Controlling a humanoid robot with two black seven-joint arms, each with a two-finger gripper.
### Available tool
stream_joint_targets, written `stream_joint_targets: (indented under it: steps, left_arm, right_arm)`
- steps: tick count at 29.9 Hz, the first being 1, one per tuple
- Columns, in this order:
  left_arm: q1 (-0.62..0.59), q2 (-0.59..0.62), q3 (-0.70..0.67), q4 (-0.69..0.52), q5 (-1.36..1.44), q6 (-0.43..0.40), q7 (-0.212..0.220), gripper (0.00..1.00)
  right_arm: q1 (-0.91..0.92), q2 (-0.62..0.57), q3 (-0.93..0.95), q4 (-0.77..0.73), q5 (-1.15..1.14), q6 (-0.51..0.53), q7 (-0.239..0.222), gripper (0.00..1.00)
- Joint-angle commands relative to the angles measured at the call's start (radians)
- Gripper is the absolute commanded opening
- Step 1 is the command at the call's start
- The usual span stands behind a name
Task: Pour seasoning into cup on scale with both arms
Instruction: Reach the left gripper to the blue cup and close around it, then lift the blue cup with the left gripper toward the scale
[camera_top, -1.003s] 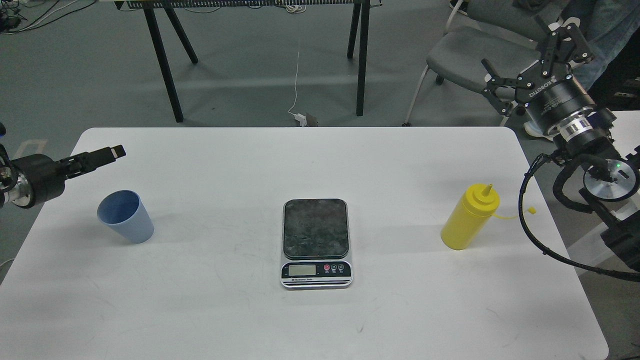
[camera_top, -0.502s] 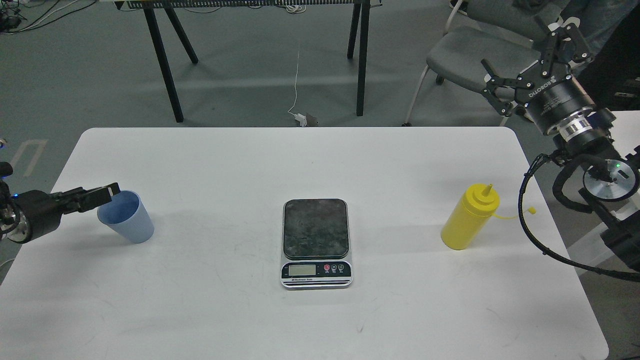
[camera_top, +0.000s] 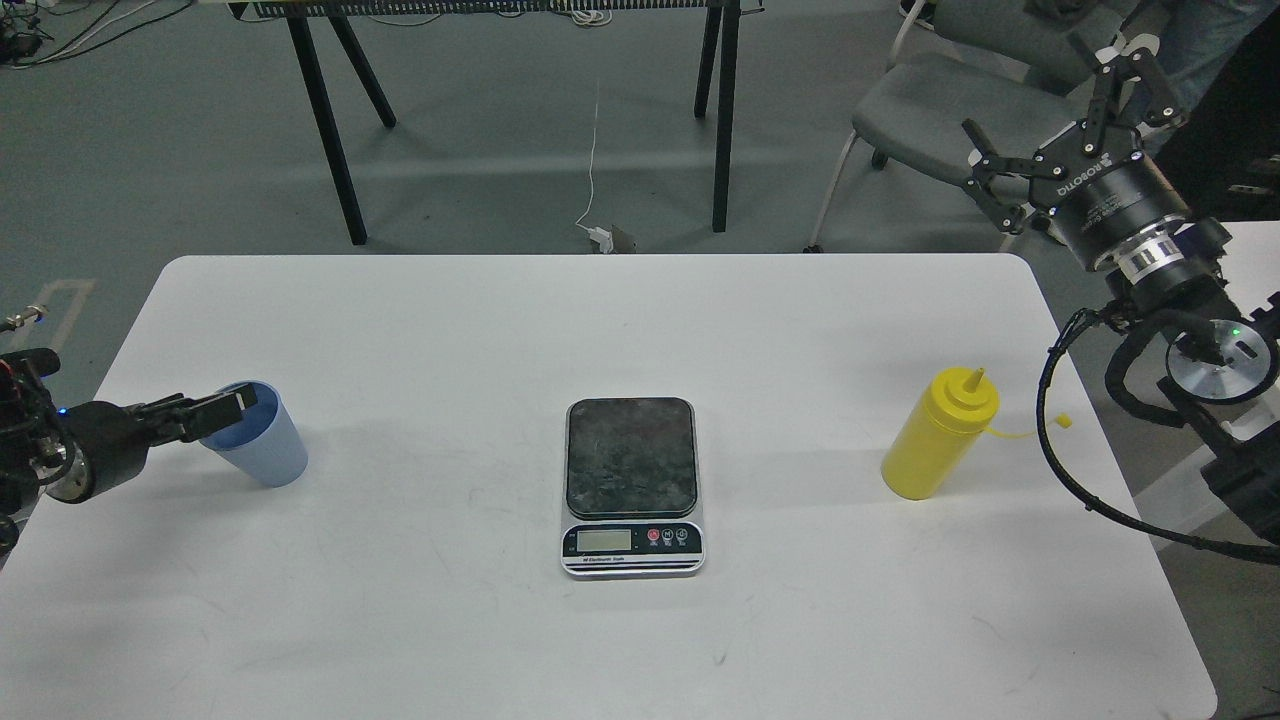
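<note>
The light blue cup stands upright on the left of the white table. My left gripper comes in low from the left, its fingertips over the cup's near rim; its fingers cannot be told apart. The scale lies at the table's middle with nothing on its dark platform. The yellow seasoning bottle stands upright on the right, its small cap hanging on a tether. My right gripper is open and empty, high above and behind the bottle, beyond the table's far right corner.
A grey chair stands behind the table's far right corner, close to my right gripper. Black table legs and a white cable are on the floor beyond the far edge. A black cable loop hangs from my right arm near the bottle.
My left gripper has dropped from above and behind the cup down to its rim. My right gripper has barely moved. Cup, scale and bottle have stayed in place.
</note>
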Motion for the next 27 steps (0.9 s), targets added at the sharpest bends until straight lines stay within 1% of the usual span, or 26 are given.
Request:
stream_joint_targets:
  steps: [1,3,5,8,12,14,17,20,22,23,27]
  left_arm:
    - [0.000,-0.010,0.000,0.028,0.001,0.001,0.000,0.92]
    - [0.006,-0.015,0.003,0.045,0.002,0.003,0.000,0.90]
    - [0.016,-0.020,0.015,0.054,-0.002,0.004,0.000,0.84]
    - [0.016,-0.021,0.040,0.070,0.001,0.037,0.000,0.77]
    - [0.014,-0.020,0.102,0.077,-0.005,0.070,0.000,0.64]
    - [0.011,-0.018,0.106,0.077,-0.005,0.077,0.000,0.56]
    - [0.012,-0.014,0.107,0.077,-0.004,0.077,0.000,0.37]
    - [0.003,-0.013,0.107,0.077,-0.008,0.075,0.000,0.25]
    - [0.000,-0.012,0.106,0.077,-0.011,0.069,0.000,0.14]
    - [0.000,-0.010,0.107,0.077,-0.011,0.069,0.000,0.11]
    - [-0.001,-0.009,0.104,0.074,-0.011,0.066,0.000,0.08]
  right_arm:
    - [0.000,0.003,0.000,0.000,0.000,0.000,0.000,1.00]
    - [-0.001,0.005,0.000,0.000,0.000,0.000,0.000,1.00]
    - [-0.003,0.006,0.000,0.000,0.000,0.000,0.000,1.00]
    - [-0.006,0.006,0.000,0.000,0.000,0.000,0.000,1.00]
    - [-0.006,0.006,0.000,0.000,0.000,0.000,0.000,1.00]
    - [-0.006,0.008,0.000,-0.002,0.000,0.000,0.000,1.00]
    - [-0.008,0.008,-0.002,-0.002,0.000,0.000,0.000,1.00]
    - [-0.008,0.009,0.000,-0.002,0.000,0.000,0.000,1.00]
    - [-0.008,0.011,0.000,-0.002,0.000,0.000,0.000,1.00]
    - [-0.006,0.011,0.000,-0.002,0.000,0.000,0.000,1.00]
    - [-0.006,0.011,0.000,-0.002,0.000,0.000,0.000,1.00]
